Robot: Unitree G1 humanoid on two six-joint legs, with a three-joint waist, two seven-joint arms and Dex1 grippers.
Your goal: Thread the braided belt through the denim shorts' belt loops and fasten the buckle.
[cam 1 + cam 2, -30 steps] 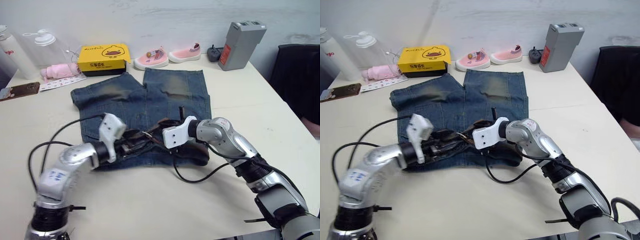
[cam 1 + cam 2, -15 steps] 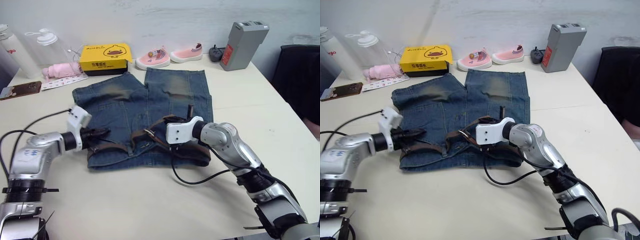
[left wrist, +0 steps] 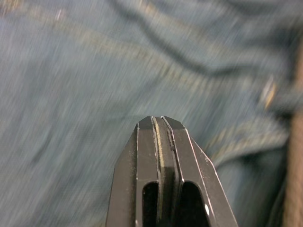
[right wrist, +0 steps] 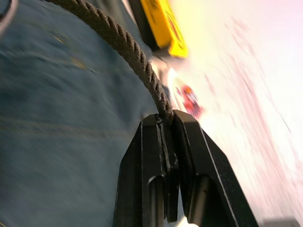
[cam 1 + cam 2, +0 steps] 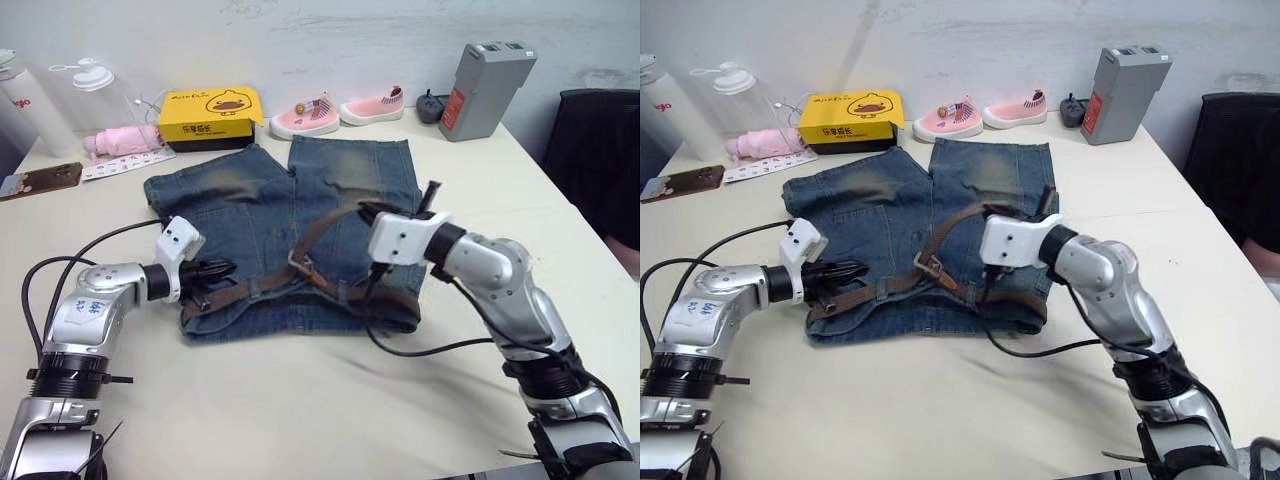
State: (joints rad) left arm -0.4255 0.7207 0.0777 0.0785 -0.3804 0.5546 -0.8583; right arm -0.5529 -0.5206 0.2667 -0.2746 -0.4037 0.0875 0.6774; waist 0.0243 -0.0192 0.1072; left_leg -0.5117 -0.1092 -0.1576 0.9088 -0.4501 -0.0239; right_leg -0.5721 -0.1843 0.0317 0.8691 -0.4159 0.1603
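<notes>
- Head views: the left arm is bent low over the table, its forearm pointing toward the waistband end of the denim shorts [image 5: 290,215]. The left gripper [image 5: 222,270] lies level at the corner of the waistband, fingers drawn into one dark point, just short of the strap lying along the band.
- Head views: the right arm reaches in from the near right side with the elbow raised and the white wrist block turned toward the shorts. The right gripper [image 5: 366,212] is lifted above the cloth and pinches the braided belt [image 5: 316,232], which climbs from the waistband up to the fingers in a loose, bowed curve.
- The shorts lie flat, legs pointing away from the robot, with yellowish worn patches on both legs. The rest of the belt runs along the waistband, below and between the two grippers. The buckle [image 5: 298,264] lies on the denim at the foot of the raised length.
- Left wrist view: the two black fingers [image 3: 149,156] are pressed together with only a thin seam between them and nothing gripped. Blurred denim with stitched seams lies beyond the tips.
- Right wrist view: the fingers [image 4: 151,156] are clamped on the end of the twisted dark-brown strap, which arcs away from the tips over blue denim. A yellow box [image 4: 163,26] lies beyond.
</notes>
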